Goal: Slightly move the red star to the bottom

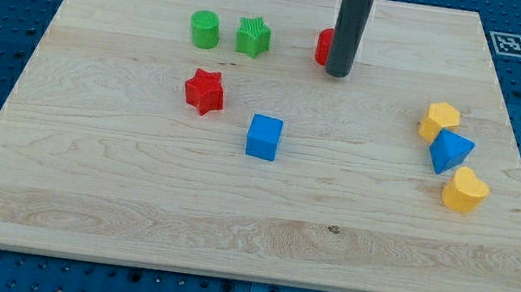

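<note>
The red star lies on the wooden board, left of the middle. My tip stands near the view's top, well to the right of and above the red star, not touching it. The rod hides most of a red block just left of the tip; its shape cannot be made out. A blue cube sits to the lower right of the red star.
A green cylinder and a green star sit above the red star. At the view's right stand a yellow hexagonal block, a blue block and a yellow block.
</note>
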`<state>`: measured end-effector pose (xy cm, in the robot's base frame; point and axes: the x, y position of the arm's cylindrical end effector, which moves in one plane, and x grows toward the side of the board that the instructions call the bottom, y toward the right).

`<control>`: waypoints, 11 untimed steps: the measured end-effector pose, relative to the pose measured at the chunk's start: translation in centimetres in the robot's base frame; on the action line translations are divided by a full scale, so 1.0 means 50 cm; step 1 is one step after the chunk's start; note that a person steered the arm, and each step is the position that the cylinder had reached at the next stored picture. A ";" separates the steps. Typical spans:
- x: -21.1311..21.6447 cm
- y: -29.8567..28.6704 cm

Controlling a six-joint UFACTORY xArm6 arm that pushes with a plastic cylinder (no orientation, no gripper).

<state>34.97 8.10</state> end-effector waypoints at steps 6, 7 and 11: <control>0.051 -0.462; 0.116 -0.508; 0.133 -0.383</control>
